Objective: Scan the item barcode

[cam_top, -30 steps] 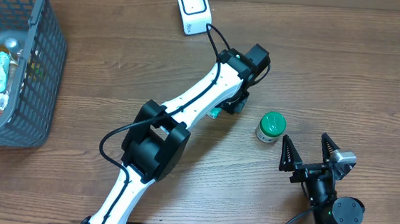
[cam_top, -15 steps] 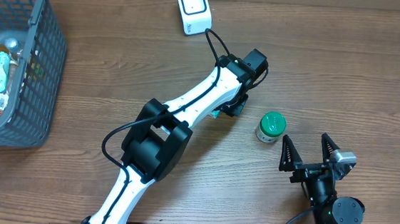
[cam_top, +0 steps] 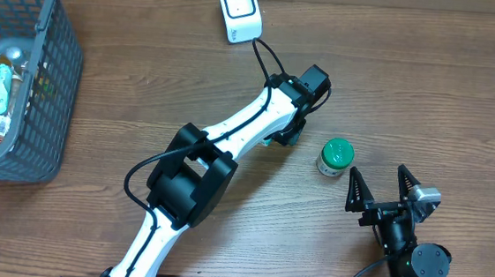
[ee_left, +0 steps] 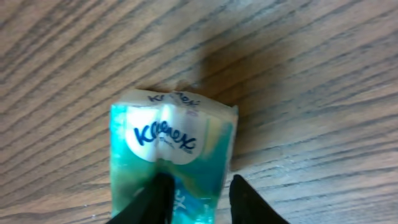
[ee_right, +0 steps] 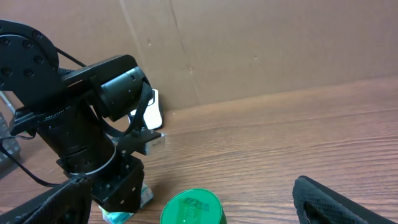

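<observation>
The left jaws are closing on the tissue pack in the middle of the table, to carry it to the far scanner. The right jaws sit wide open, near right.

Green-lidded jar beside left gripper

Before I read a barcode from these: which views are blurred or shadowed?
Left wrist: tissue pack soft-focused, logo readable, faint shadow on the table behind it. Overhead: sharp, evenly lit. Right wrist: its own fingers are dark blurs in the bottom corners.
</observation>
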